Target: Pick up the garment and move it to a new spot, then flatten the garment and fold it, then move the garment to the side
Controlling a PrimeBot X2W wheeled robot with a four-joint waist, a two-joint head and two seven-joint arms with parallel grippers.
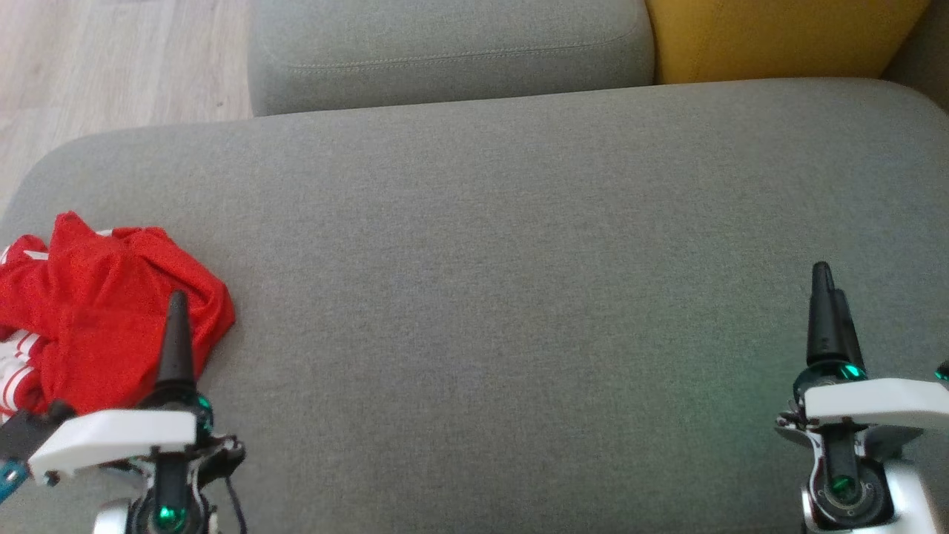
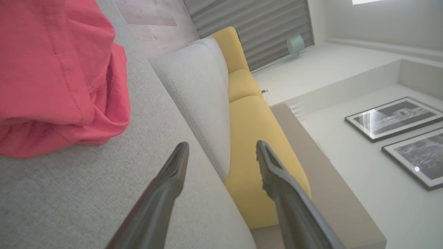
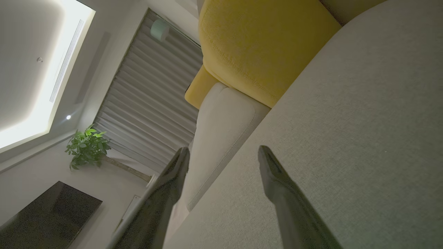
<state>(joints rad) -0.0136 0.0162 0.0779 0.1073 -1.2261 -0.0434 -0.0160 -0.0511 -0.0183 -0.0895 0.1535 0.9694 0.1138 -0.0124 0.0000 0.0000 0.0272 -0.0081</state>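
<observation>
- The red garment (image 1: 104, 311) is lying crumpled in a heap at the left end of the grey seat cushion (image 1: 519, 222), close to its rounded left corner. White stripes are showing along the heap's left edge.
- The garment is not spread out or folded. Loose folds are bunching up on top, and a seam is running across the cloth in the left wrist view.
- The left hand (image 2: 221, 148) is hovering just beside the heap's near right edge. Its two fingers are standing apart with nothing between them, and the left wrist view is showing bare cushion between fingers and cloth.
- In the head view one dark finger of the left hand is overlapping the garment's lower right part; I cannot tell from there whether it is touching.
- The right hand (image 3: 223, 154) is hanging well apart from the garment, over the right end of the seat cushion. Its fingers are also spread and gripping nothing.
- Behind the seat, a grey back cushion (image 1: 445, 52) is sitting to the left and a yellow cushion (image 1: 778, 37) to the right, the two touching.
- Pale wooden floor (image 1: 111, 59) is showing beyond the cushion's left corner.
- In the wrist views, two framed pictures (image 2: 394, 117) are hanging on a wall, and a green plant (image 3: 88, 147) is standing beside a grey pleated curtain (image 3: 148, 103).
</observation>
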